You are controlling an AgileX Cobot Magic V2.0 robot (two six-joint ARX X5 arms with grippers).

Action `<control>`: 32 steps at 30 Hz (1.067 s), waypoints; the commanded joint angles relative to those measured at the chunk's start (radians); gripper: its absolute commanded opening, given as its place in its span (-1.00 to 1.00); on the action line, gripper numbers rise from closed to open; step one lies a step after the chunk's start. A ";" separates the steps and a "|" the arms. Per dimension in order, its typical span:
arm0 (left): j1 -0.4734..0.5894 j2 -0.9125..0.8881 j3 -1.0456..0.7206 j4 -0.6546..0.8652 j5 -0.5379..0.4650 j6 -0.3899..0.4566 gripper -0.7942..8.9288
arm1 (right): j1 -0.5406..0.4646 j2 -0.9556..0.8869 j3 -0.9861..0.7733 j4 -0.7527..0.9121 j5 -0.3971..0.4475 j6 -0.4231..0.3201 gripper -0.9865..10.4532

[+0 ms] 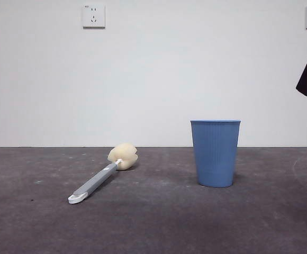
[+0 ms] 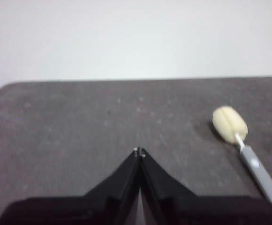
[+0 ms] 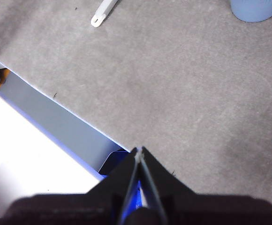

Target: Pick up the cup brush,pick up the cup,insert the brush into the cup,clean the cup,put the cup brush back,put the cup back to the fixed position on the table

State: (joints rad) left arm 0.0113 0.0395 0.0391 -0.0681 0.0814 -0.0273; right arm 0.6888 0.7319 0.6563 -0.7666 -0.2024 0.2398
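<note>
My left end effector [image 2: 139, 152] hangs over bare surface [image 1: 153, 222], its two black wedge-shaped jaws clenched tip to tip with nothing between them. My right end effector [image 3: 139, 151] is likewise clenched and holds nothing; it sits above the near edge of the surface, and in the front view it shows only as a dark tip at the upper right.

The cup brush [image 1: 103, 177] lies flat on the surface, well apart from both of my end effectors. Its handle is a long, slim grey bar ending in a small white loop, which points toward the front; the other end carries a rounded, cream-yellow sponge head with a soft, porous look and a shallow groove down its middle. The left wrist view shows that sponge head and part of the grey handle off to one side of my jaws.

The cup [image 1: 215, 153] stands upright to the right of the brush, not touching it. It is a blue plastic tumbler with fine vertical ribs, narrowing toward its base.

The surface is dark grey, matte and faintly scuffed with pale specks.
</note>
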 commanded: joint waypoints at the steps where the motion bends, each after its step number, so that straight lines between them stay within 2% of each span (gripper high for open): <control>1: 0.006 -0.025 -0.015 -0.055 -0.002 -0.007 -0.84 | 0.002 -0.002 0.003 0.002 -0.001 0.005 -0.83; 9: 0.022 -0.038 -0.016 -0.172 -0.001 -0.037 -0.84 | 0.002 -0.002 0.003 0.002 -0.001 0.005 -0.83; 11: 0.022 -0.038 -0.016 -0.166 0.004 -0.058 -0.84 | 0.002 -0.002 0.003 0.002 -0.001 0.005 -0.83; 32: 0.022 -0.037 -0.016 -0.166 0.001 -0.058 -0.84 | 0.002 -0.002 0.003 0.002 -0.001 0.005 -0.83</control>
State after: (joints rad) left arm 0.0307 0.0048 0.0383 -0.2394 0.0830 -0.0795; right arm 0.6888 0.7315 0.6563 -0.7670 -0.2024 0.2394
